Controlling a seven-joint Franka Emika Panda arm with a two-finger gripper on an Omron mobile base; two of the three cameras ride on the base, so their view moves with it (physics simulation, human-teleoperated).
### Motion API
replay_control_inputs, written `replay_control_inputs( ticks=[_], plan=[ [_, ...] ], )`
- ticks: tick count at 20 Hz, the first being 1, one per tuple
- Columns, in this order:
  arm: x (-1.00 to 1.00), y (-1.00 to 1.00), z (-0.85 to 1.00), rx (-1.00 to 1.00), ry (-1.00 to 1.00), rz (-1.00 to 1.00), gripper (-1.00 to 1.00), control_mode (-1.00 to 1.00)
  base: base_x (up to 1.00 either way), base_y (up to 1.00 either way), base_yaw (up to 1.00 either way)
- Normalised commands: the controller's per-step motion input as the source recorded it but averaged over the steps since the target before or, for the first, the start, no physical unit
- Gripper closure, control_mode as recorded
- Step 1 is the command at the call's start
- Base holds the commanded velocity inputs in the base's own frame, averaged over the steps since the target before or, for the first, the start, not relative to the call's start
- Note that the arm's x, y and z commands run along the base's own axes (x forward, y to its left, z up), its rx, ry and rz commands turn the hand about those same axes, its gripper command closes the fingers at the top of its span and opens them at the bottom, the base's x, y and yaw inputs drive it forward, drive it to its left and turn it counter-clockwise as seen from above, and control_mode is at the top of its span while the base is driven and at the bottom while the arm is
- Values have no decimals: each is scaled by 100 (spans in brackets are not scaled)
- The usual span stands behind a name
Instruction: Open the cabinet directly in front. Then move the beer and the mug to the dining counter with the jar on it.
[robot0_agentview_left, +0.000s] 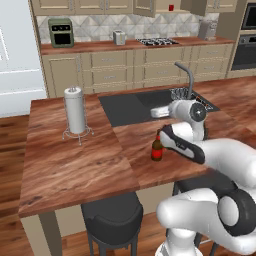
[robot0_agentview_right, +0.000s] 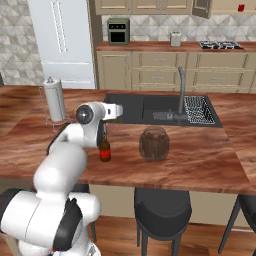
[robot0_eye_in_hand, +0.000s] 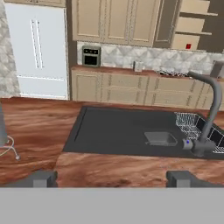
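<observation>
paper-towel roll (robot0_agentview_left: 75, 110) upright, green toaster oven (robot0_agentview_left: 60, 32) – back worktop, black stool (robot0_agentview_left: 112, 216)

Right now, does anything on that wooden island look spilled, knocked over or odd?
Nothing stands out. The beer, jar and paper-towel roll all stand upright on the dining counter, with no spill. Far behind, a cabinet door hangs open.

No legible txt anywhere (beer (robot0_agentview_left: 157, 148) red label too blurry).
</observation>
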Motion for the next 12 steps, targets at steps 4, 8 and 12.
replay_control_inputs(
  ticks=[4, 8, 12],
  plan=[
    [-99, -58, 82, 0, 34, -9, -100, -100, 0, 0, 0],
    [-100, -64, 11, 0, 13, -10, -100, -100, 0, 0, 0],
    [-100, -54, 3, 1, -36, -2, -100, -100, 0, 0, 0]
  ],
)
